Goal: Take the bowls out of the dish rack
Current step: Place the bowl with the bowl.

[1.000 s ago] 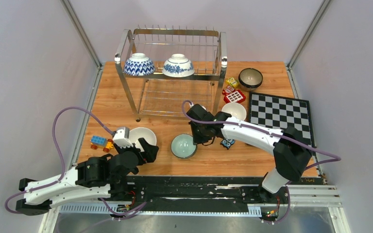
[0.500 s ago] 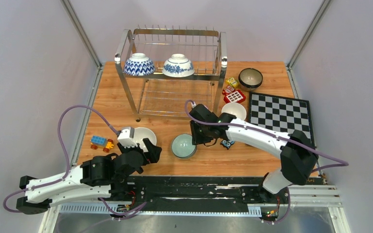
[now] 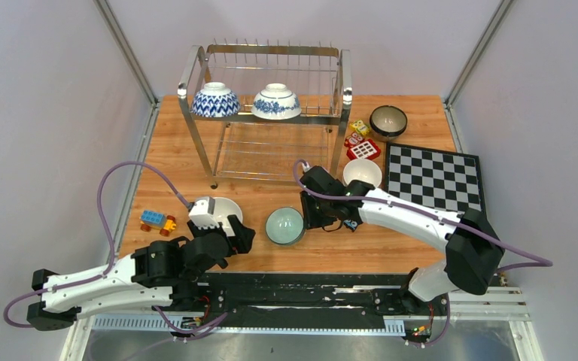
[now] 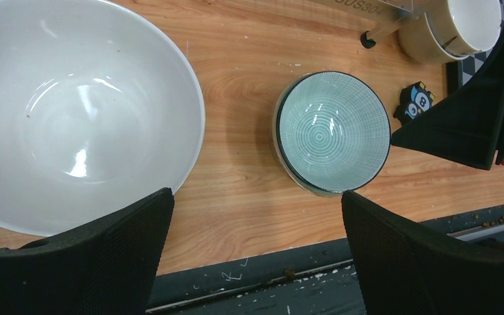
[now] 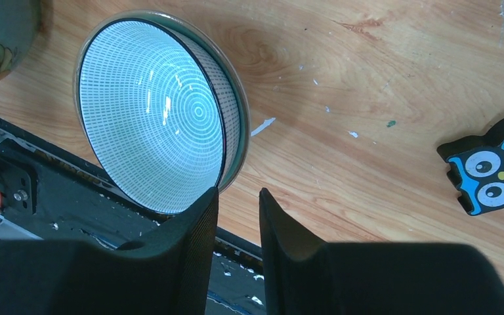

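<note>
The steel wire dish rack [image 3: 271, 50] stood at the middle of the tabletop's far edge. Two blue-and-white bowls sat rim down on its upper tier, one with a zigzag pattern [image 3: 215, 100] towards the left and one with a floral pattern [image 3: 276, 101] beside it. The lower tier showed only bare wire.

Other bowls were on the wood. A pale celadon bowl [image 3: 284, 226] rested near the middle of the near edge, and a large white bowl [image 4: 72, 111] lay to its left. A cream-white bowl [image 3: 363, 172] sat just beside the chessboard [image 3: 435, 177], and a dark brown bowl [image 3: 388, 120] sat towards the far right corner.

The right gripper [image 5: 236, 197] hung just beside the celadon bowl's right rim. Its jaws were slightly parted and held nothing (the wrist view showed a clear gap between them). An owl-shaped piece [image 5: 492, 170] lay close by on its other side.

The left gripper [image 4: 256, 203] was spread wide and empty above the near edge, with the white bowl at one finger and the celadon bowl ahead. Toy blocks [image 3: 156, 220] lay near the left edge.
</note>
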Controlling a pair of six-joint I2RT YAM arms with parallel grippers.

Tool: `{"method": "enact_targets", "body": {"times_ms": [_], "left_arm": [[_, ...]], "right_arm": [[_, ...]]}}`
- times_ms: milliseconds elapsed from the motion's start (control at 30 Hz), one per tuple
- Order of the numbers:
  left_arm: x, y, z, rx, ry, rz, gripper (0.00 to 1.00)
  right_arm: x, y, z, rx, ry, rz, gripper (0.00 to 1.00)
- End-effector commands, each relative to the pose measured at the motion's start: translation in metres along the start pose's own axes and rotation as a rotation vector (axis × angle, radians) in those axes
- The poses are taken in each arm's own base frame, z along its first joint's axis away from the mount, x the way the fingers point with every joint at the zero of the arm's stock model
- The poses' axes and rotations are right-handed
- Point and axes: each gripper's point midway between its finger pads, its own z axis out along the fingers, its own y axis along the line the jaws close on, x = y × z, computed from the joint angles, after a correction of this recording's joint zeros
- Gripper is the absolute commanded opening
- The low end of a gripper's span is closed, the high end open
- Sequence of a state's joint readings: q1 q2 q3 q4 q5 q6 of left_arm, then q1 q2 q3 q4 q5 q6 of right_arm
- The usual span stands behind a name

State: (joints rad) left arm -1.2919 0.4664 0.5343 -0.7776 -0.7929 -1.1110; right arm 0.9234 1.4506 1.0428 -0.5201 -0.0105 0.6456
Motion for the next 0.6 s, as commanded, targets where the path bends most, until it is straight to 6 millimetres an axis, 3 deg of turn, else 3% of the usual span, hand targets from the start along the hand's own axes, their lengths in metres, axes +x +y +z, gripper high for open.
{"method": "enact_targets", "body": {"times_ms": [0,200,567], "left_arm": [[-0.001,-0.002,0.001,0.003,-0.007,-0.003,1.00],[-0.001,0.000,0.001,0.004,-0.013,-0.011,1.00],[0.004,-0.002,0.002,0.008,0.004,-0.009,1.00]], "right_arm": [[-0.008,0.002,-0.005,0.011,-0.052,-0.002,0.34],[-0.023,0.003,-0.018,0.006,-0.122,-0.005,0.37],[-0.013,0.007,0.008,0.015,-0.025,-0.036,0.27]]}}
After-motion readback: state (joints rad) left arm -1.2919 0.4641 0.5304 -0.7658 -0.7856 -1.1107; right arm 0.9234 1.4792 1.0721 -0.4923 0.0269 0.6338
